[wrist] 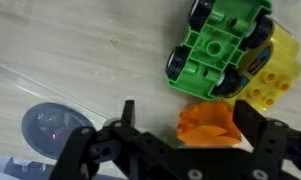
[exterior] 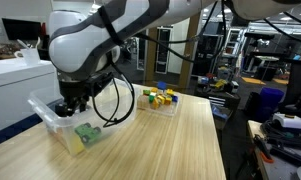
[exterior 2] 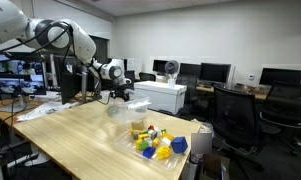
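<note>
Wrist view looks straight down into a clear bin (wrist: pixel 30 60), with the claw (wrist: pixel 190 130) coming in from the bottom edge of the picture. Its two dark fingers (wrist: pixel 100 150) stand wide apart, released and gripping nothing. Between them, just ahead of the fingertips, lies an orange piece (wrist: pixel 212 122); whether a finger touches it cannot be told. Beyond the orange piece a green toy car (wrist: pixel 220 45) with black wheels lies tilted on the bin's pale floor, pressed against a yellow block (wrist: pixel 272 72) on its right. A round blue-grey disc (wrist: pixel 52 125) sits by the left finger, and what it is cannot be told.

In an exterior view the arm (exterior: pixel 90 40) bends down over the bin (exterior: pixel 42 108), which stands near the left edge of the wooden table (exterior: pixel 180 145). The claw (exterior: pixel 75 104) hangs inside the bin's rim, at the left end nearer the camera, and the green toy car (exterior: pixel 87 132) and the yellow block (exterior: pixel 78 144) lie at the near end.

A second clear tray (exterior: pixel 175 109) holding coloured blocks stands close beside the bin, toward the table's far edge.

In an exterior view the same tray (exterior 2: pixel 160 154) sits by the near corner of the table (exterior 2: pixel 85 135), and the claw (exterior 2: pixel 118 96) hovers over the bin (exterior 2: pixel 128 111) at the far end.
</note>
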### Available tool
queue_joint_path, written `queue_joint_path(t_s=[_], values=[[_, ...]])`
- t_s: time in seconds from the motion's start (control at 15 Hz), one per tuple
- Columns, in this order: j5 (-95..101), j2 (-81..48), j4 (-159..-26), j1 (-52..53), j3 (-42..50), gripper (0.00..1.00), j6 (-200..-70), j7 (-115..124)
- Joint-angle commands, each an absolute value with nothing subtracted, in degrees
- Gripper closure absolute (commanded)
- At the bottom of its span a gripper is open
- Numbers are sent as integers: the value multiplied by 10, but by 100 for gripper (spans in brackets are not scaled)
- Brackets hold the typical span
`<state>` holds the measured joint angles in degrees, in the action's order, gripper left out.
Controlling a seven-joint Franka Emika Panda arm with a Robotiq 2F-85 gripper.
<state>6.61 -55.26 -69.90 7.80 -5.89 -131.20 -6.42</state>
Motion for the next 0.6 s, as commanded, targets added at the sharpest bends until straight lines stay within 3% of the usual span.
queue_joint_path(t_s=[0.0,0.47,0.53], values=[[37,-557,-713,51,-92,0,-1356,-135],[17,-567,-722,25,-119,0,-1408,-199],[14,-568,-725,21,-124,12,-1420,-205]])
